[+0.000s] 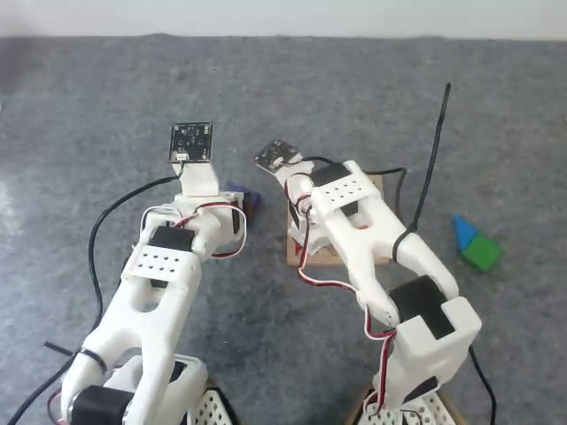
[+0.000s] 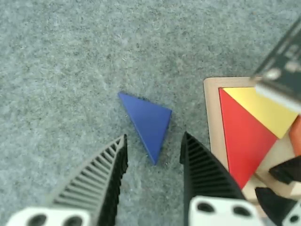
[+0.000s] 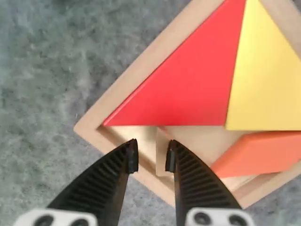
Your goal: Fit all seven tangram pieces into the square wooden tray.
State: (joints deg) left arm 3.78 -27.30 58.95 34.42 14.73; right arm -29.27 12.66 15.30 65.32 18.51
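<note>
Nearest us, the left tool (image 2: 154,140) hangs with its fingers about half open, their tips on either side of the narrow end of the blue triangle (image 2: 148,120). That triangle lies flat on the grey desk (image 2: 56,56) just beside the square wooden tray (image 2: 211,117); in the high view it sits just left of centre, with the tray at centre under the other arm. The right tool (image 3: 151,151) hovers over the tray's unfilled corner, fingers only narrowly parted and, as far as we can tell, pinching nothing. A red triangle (image 3: 188,80), a yellow triangle (image 3: 268,75) and an orange piece (image 3: 263,150) lie in the tray, while a light blue piece (image 1: 462,230) and a green piece (image 1: 483,254) wait at the right of the high view. We judge the thin triangle may skid or tip up if the fingers close off-centre, and with both arms crowding the tray, carrying it over could knock the right tool or the seated pieces
</note>
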